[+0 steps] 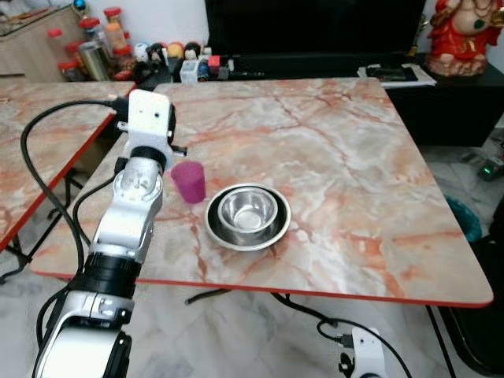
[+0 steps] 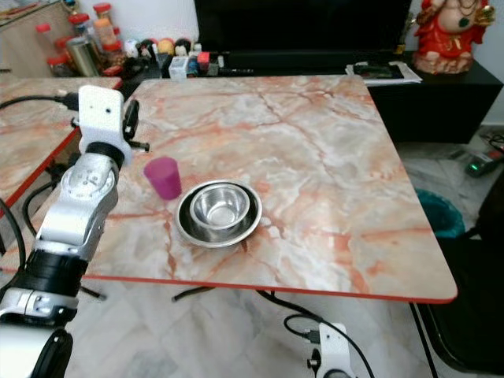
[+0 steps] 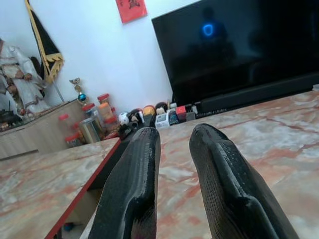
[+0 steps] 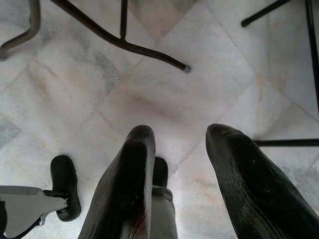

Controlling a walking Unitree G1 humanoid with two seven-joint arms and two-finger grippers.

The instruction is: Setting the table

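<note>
Marble table (image 1: 331,157) lies under my left gripper (image 3: 174,144); its 2 fingers stand a little apart and hold nothing. Just beside my left wrist is the pink cup (image 1: 189,182), and next to it the steel bowl (image 1: 249,211) sits in a steel plate (image 1: 216,228). My right gripper (image 4: 179,139) hangs over the floor (image 4: 164,94), parted and empty.

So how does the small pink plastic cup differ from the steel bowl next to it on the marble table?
The small pink plastic cup is matte, opaque and narrow; the shiny steel bowl is reflective, wide and low. The cup stands directly on the marble table, while the bowl sits nested in a steel plate. The cup is nearer the left gripper. Both stand upright near the table's front edge.
</note>
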